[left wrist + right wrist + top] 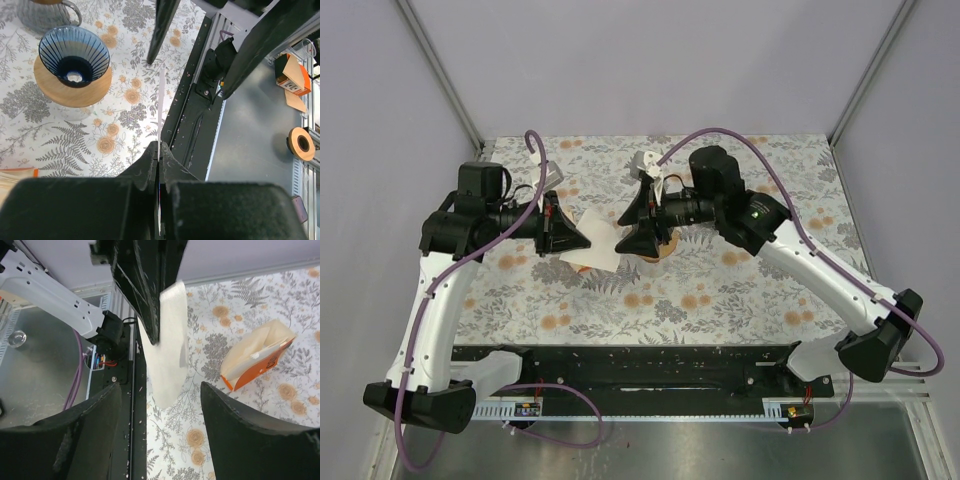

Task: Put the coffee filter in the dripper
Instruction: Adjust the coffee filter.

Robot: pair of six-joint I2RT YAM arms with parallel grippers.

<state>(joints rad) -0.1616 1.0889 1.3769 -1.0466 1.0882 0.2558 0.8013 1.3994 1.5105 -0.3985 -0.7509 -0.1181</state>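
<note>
My left gripper [582,238] [159,150] is shut on the coffee filter [602,246], a white paper sheet held above the table. The left wrist view shows the filter [161,107] edge-on, rising from the closed jaws. My right gripper [620,232] [160,386] is open, one finger on each side of the filter's [167,355] free end without touching it. The dripper [74,54], a blue ribbed glass cone on a wooden ring, stands on the floral cloth. From above, the dripper [658,250] is mostly hidden under the right gripper.
An orange pack of filters [255,360] [17,173] lies on the cloth beneath the left gripper. A glass vessel with a handle [47,14] stands behind the dripper. A white object [645,165] sits further back. A black rail [640,365] runs along the near edge.
</note>
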